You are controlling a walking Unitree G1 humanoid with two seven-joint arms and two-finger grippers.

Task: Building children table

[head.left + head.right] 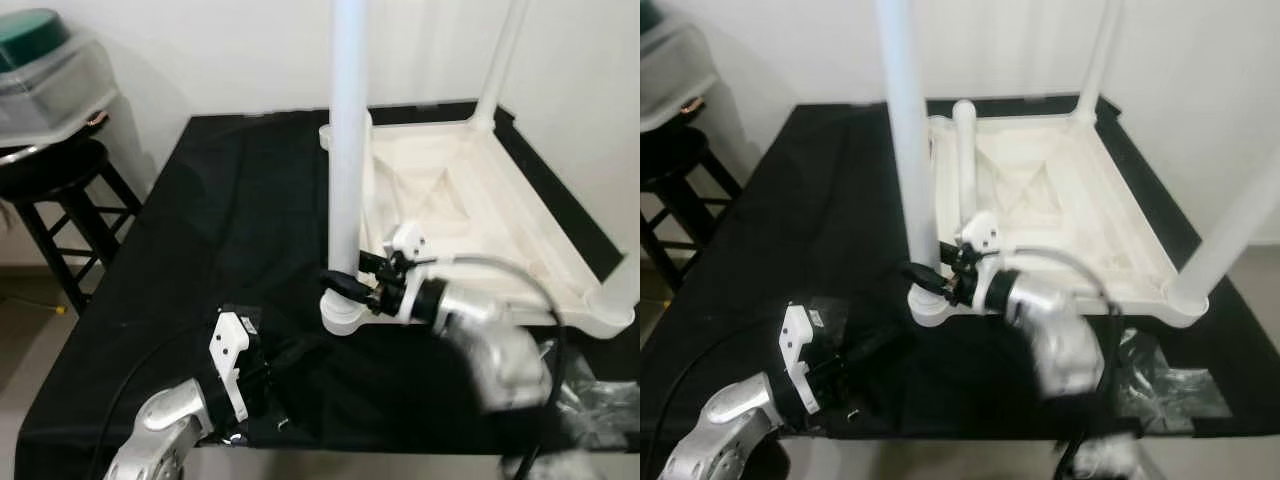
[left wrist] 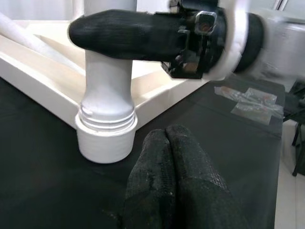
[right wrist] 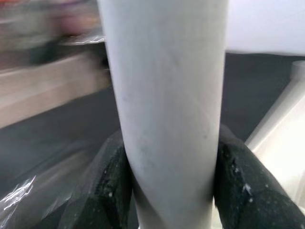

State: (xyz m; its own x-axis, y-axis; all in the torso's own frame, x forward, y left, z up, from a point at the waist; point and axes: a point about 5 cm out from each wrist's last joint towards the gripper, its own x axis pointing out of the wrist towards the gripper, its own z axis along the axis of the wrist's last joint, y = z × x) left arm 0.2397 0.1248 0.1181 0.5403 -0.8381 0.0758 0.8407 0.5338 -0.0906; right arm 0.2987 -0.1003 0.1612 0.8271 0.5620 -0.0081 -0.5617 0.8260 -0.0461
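A white children's table [image 1: 480,200] lies upside down on a black cloth [image 1: 220,220]. Its near-left leg [image 1: 349,150] stands upright in a corner socket [image 1: 343,315], with screw threads [image 2: 107,119] showing just above the socket. My right gripper [image 1: 345,285] is shut on this leg low down, and both black fingers [image 3: 109,186] press its sides. My left gripper [image 2: 166,136] is held shut and empty above the cloth just in front of the socket. Two more legs [image 1: 1097,60] [image 1: 1230,235] stand at the right corners. Another leg [image 1: 965,160] lies inside the tabletop.
A black stool [image 1: 60,190] with a plastic container [image 1: 45,80] on it stands left of the work table. Crumpled clear plastic [image 1: 1170,385] lies at the front right corner. A white wall [image 1: 250,50] runs close behind.
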